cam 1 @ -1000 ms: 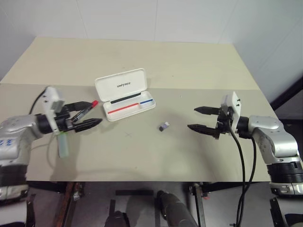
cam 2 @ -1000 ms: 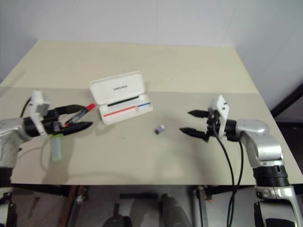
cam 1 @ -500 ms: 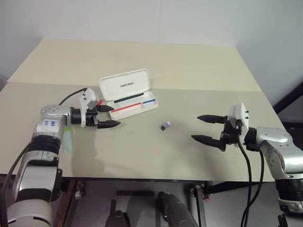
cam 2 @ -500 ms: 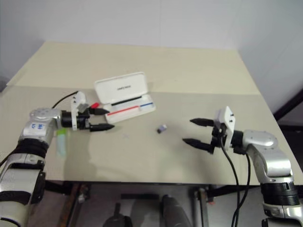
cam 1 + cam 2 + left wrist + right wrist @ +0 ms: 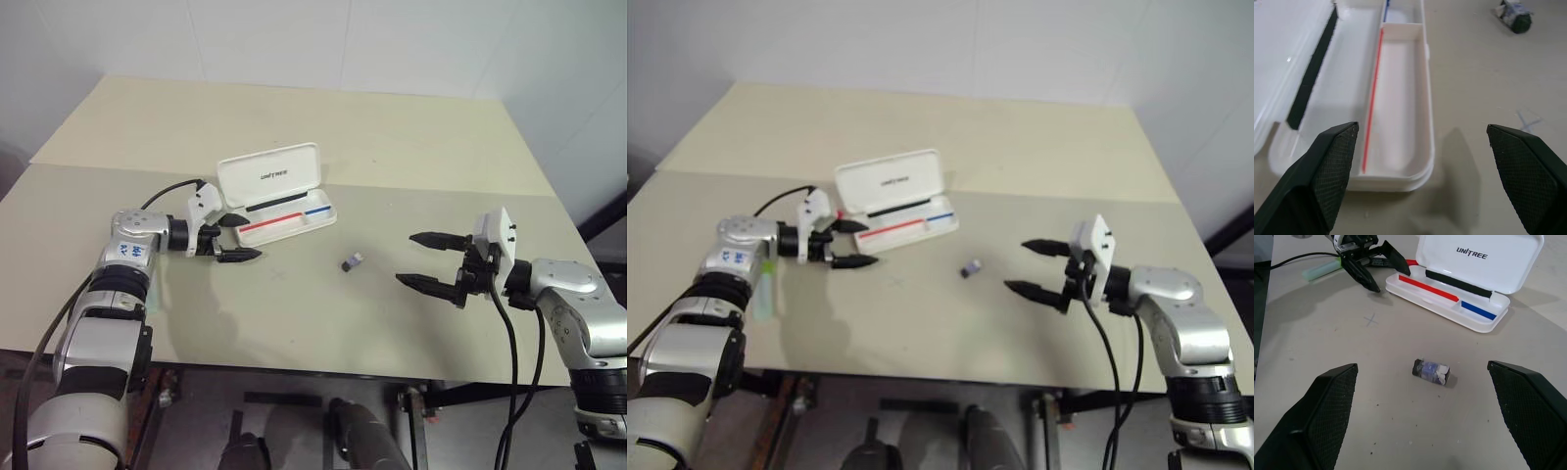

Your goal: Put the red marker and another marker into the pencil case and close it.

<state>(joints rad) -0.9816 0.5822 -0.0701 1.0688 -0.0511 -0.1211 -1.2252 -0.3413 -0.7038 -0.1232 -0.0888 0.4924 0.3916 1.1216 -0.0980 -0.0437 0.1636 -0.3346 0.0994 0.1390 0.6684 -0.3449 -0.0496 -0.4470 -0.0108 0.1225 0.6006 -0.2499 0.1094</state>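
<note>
The pencil case [image 5: 277, 176] lies open at mid-table, lid tipped back, its tray [image 5: 1400, 98] showing a red and blue stripe. My left gripper [image 5: 242, 238] is open at the tray's left end, with nothing between its fingers. The red marker [image 5: 1411, 263] lies on the table just behind that gripper, beside the case, mostly hidden by a finger. The pale green marker [image 5: 768, 286] rests on the table under my left forearm. My right gripper [image 5: 406, 258] hovers open at the right, pointing toward a small grey-blue piece [image 5: 351, 262].
The beige table [image 5: 294, 117] stretches wide behind the case and between the two grippers. White walls stand beyond its far and right edges. The table's front edge runs close below both arms.
My left gripper has moved right, from beside the green marker to the left end of the case's tray. The right gripper has moved a little toward the table's front edge. The camera has shifted.
</note>
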